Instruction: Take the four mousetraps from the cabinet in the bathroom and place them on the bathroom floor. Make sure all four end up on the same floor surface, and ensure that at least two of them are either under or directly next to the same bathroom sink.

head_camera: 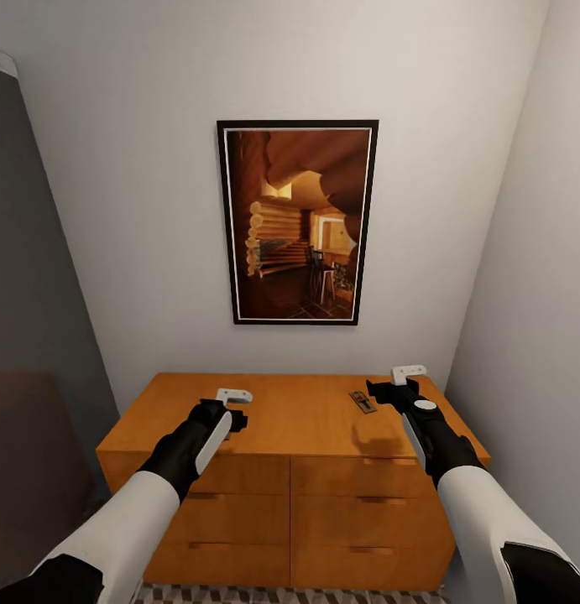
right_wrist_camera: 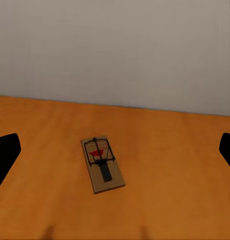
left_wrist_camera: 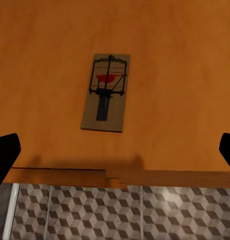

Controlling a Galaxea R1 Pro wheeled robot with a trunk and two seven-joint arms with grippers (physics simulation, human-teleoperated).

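Just mousetrap (right_wrist_camera: 102,164) ahead between spread fingers (right_wrist_camera: 6,150).

A tall framed picture (head_camera: 298,222) hangs at the centre of the frame on the pale back wall (head_camera: 138,168), its black frame holding a warm-toned log-cabin interior. A second pale wall (head_camera: 541,252) closes the right side, and a dark grey panel (head_camera: 29,319) fills the left edge.

Orange-brown cabinet (head_camera: 298,419), two mousetraps (head_camera: 363,402) on top
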